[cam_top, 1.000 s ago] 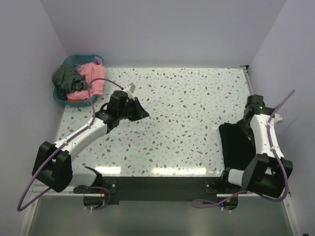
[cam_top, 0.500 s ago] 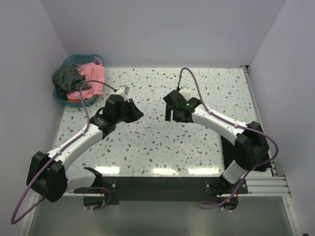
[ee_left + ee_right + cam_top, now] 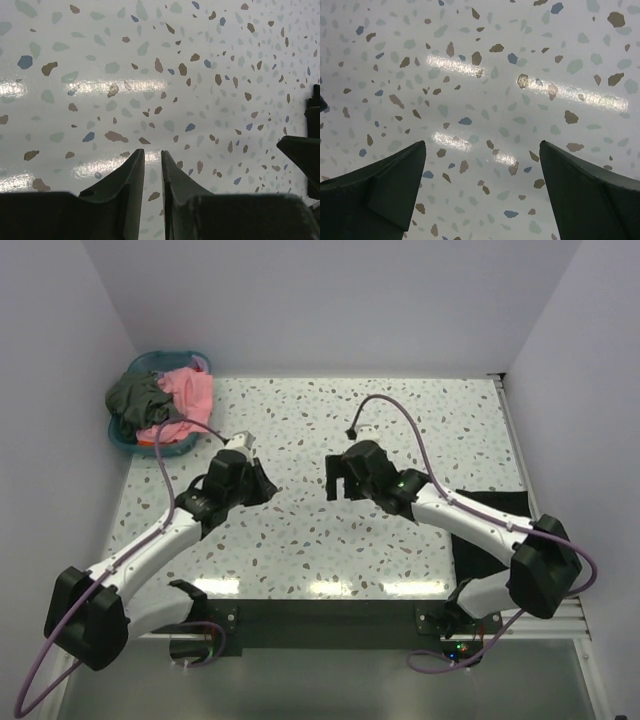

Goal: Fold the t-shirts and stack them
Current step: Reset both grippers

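Shirts are seen in two spots, none of them gripped. Black shirt [image 3: 497,502] is laid flat at the right edge of the desk [image 3: 420,410], toward the front, and is partly covered by the right arm's forearm. Whether it's folded can't be told from the top view. Pink shirt [image 3: 190,392] & grey shirt [image 3: 132,395] are heaped together in the blue basket [image 3: 122,443] at the far-left corner, grey to the left, pink to the right, both bulging above the rim.

Left tool [image 3: 262,483] is held over bare speckled desk, left of centre, and is aimed toward the middle. In the wrist view its fingers [image 3: 131,180] are drawn almost together, w/ only a thin slit left between the tips. Nothing is caught in that slit, and only desk is seen beyond it.

Right tool [image 3: 338,478] is held opposite, approx. mid-desk, and is turned toward the left one. The two are near each other but apart, w/ a strip of bare desk between them. In the right wrist view its fingers [image 3: 395,185] are spread wide, and nothing is held. Only speckled surface w/ light glare is framed in the gap.

Both tools are kept well apart from the black shirt and from the basket. A purple cable [image 3: 400,415] is looped up over the right arm. A dark piece of the other arm is glimpsed at the right border of the left wrist view.
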